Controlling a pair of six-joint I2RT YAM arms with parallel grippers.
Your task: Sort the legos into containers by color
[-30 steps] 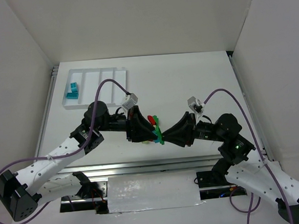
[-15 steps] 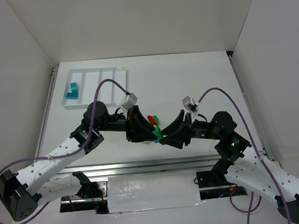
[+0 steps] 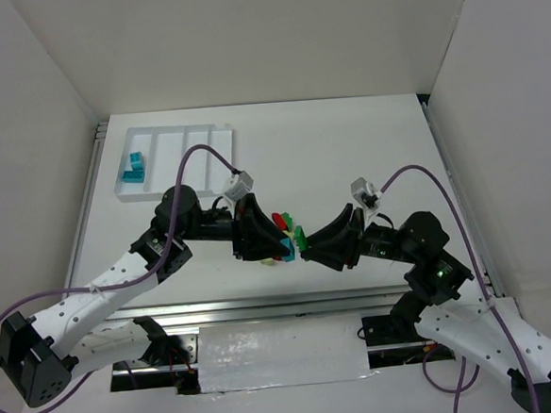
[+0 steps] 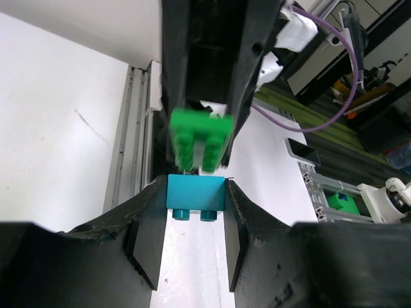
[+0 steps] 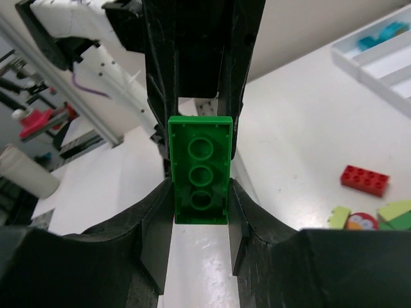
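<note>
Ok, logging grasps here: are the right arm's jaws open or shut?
Shut: the right gripper has both jaws pressed against the long sides of the green lego, with no gap showing.

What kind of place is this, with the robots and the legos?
Probably a robot lab's test booth: a left arm and right arm work on a white table boxed in by plain white walls, and the left wrist view shows a purple cable and lab clutter beyond.
</note>
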